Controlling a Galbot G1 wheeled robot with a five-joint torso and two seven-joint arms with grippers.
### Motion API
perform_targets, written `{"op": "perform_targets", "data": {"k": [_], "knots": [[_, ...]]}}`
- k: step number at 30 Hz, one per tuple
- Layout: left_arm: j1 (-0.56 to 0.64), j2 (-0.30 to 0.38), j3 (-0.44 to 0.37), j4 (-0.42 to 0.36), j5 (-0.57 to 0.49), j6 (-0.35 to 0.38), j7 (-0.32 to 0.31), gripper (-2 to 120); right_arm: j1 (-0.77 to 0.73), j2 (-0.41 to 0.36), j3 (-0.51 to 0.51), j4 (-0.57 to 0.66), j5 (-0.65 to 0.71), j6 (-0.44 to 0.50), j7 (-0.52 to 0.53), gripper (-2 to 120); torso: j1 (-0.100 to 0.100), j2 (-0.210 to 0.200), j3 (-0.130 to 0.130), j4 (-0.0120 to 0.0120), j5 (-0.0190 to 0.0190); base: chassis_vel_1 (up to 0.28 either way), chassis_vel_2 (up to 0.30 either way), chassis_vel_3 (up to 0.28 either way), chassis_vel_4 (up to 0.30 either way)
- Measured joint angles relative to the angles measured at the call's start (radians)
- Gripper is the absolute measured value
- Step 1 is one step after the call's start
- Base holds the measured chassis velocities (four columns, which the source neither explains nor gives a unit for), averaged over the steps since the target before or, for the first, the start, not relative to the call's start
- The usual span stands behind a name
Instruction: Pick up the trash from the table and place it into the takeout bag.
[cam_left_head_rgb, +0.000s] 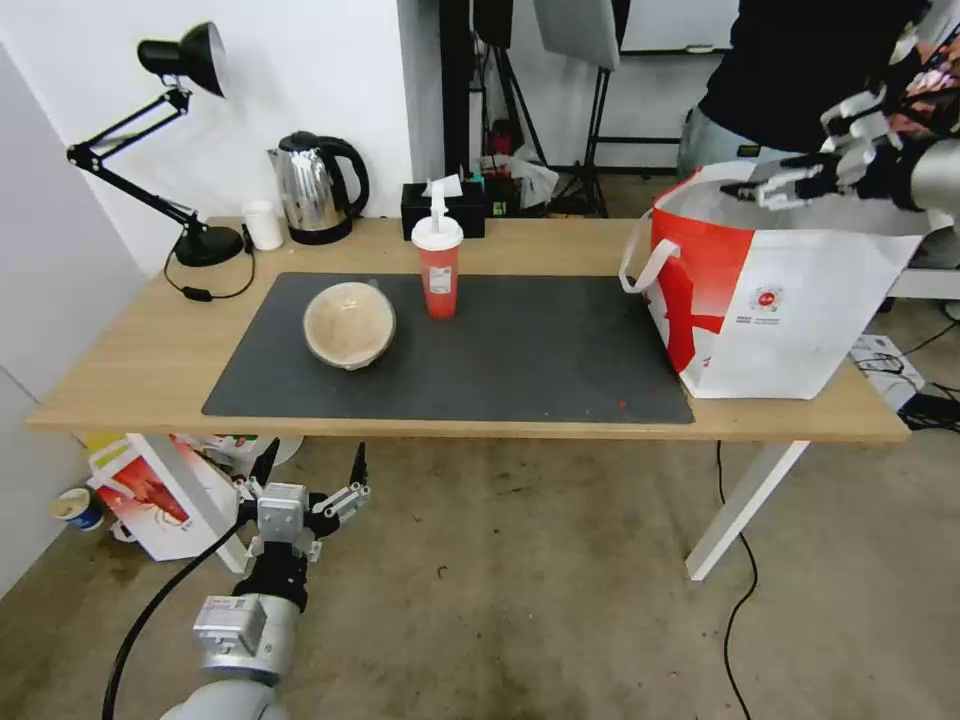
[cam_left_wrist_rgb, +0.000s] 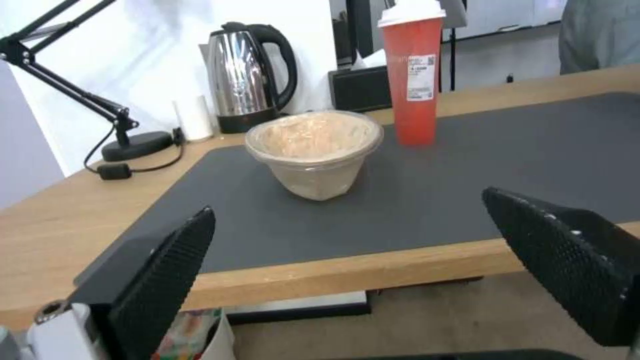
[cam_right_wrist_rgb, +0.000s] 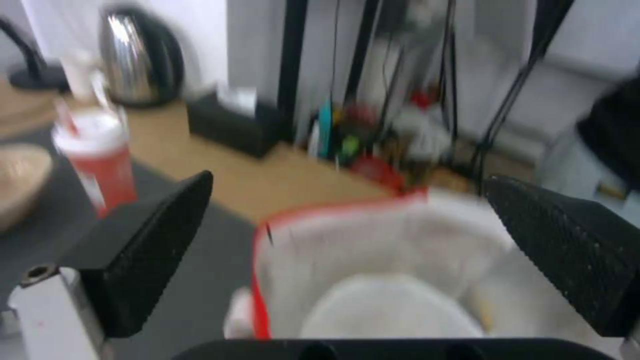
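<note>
On the dark mat of the table (cam_left_head_rgb: 150, 360) stand the tan paper bowl (cam_left_head_rgb: 349, 323) (cam_left_wrist_rgb: 313, 150) and, just right of it, the red cup with lid and straw (cam_left_head_rgb: 438, 265) (cam_left_wrist_rgb: 413, 75). The takeout bag (cam_left_head_rgb: 770, 290) stands open at the table's right end. My right gripper (cam_left_head_rgb: 748, 190) (cam_right_wrist_rgb: 348, 179) hovers open over the bag's mouth, holding nothing. In the right wrist view a white round container (cam_right_wrist_rgb: 390, 312) lies inside the bag (cam_right_wrist_rgb: 373, 235). My left gripper (cam_left_head_rgb: 313, 455) (cam_left_wrist_rgb: 348, 202) is open, low in front of the table's front edge, facing the tan bowl.
Along the back edge stand a black desk lamp (cam_left_head_rgb: 180, 140), a small white cup (cam_left_head_rgb: 264, 225), a steel kettle (cam_left_head_rgb: 315, 187) and a black tissue box (cam_left_head_rgb: 443, 208). A smaller red-white bag (cam_left_head_rgb: 160, 495) sits on the floor under the left end. A person stands behind the takeout bag.
</note>
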Motion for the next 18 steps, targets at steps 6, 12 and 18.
{"op": "perform_targets", "data": {"k": [6, 12, 18], "knots": [[0.0, 0.0, 0.0, 0.0, 0.0, 0.0, 0.0, 100, -0.039, 0.019, -0.023, 0.132, 0.111, 0.378, 0.296, 100, 0.0, 0.0, 0.0, 0.0003, -0.0001, 0.0, 0.0, 0.0, 0.0], [0.0, 0.0, 0.0, 0.0, 0.0, 0.0, 0.0, 100, -0.155, 0.08, 0.036, 0.271, 0.015, 0.59, 0.568, 100, 0.0, 0.0, 0.0, 0.0006, -0.0001, 0.0, 0.0, 0.0, 0.0], [0.0, 0.0, 0.0, 0.0, 0.0, 0.0, 0.0, 100, -0.348, 0.138, 0.17, 0.415, -0.177, 0.665, 0.728, 100, 0.0, 0.0, 0.0, 0.0005, -0.0004, 0.0, 0.0, 0.0, 0.0]]}}
